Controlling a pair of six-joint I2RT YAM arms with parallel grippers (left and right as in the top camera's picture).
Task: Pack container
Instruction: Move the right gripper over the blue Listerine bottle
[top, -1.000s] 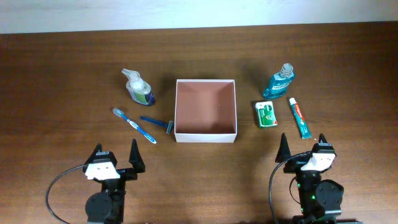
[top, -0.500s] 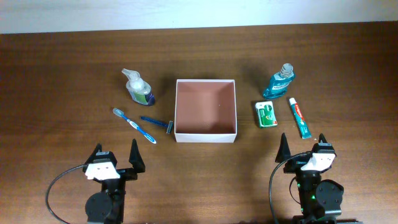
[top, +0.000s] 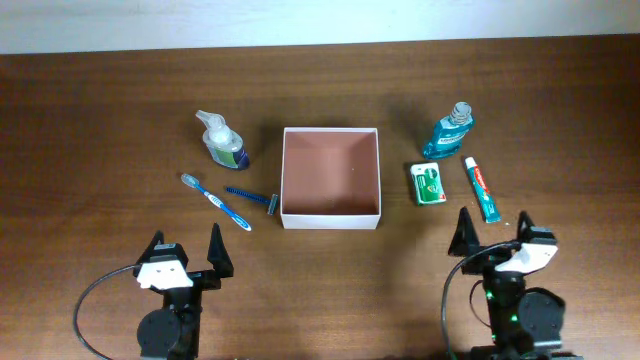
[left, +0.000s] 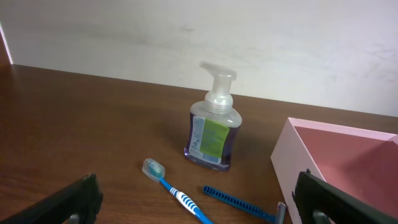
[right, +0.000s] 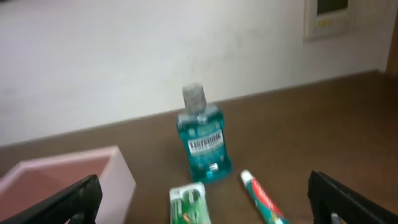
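1. Overhead view.
   - The container (top: 331, 176) sits at the centre of the counter (top: 100, 120), with its reddish-brown floor showing in full.
   - Left of it are a soap pump bottle (top: 224, 142) at upper left and a toothbrush (top: 216, 201) below that. The head of a razor (top: 256, 198) lies just beside the container's left wall.
   - Right of it are a mouthwash bottle (top: 449, 133) and a green packet (top: 429, 184) below that. A toothpaste tube (top: 482, 189) lies just right of the packet.
   - The left hand (top: 186, 240) is at lower left and the right hand (top: 492, 228) at lower right. Each has its fingers spread apart, well clear of every item.
2. Left wrist view.
   - The two dark fingers occupy the lower corners of the frame, wide apart.
   - The soap pump bottle stands upright at centre, with the toothbrush and razor lying in front of it.
   - A corner of the container enters at the right edge.
3. Right wrist view.
   - The picture is blurred.
   - The fingers sit in the lower corners, apart.
   - The mouthwash bottle stands upright at centre, with the packet and the tube lying below it.
   - A corner of the container shows at lower left.
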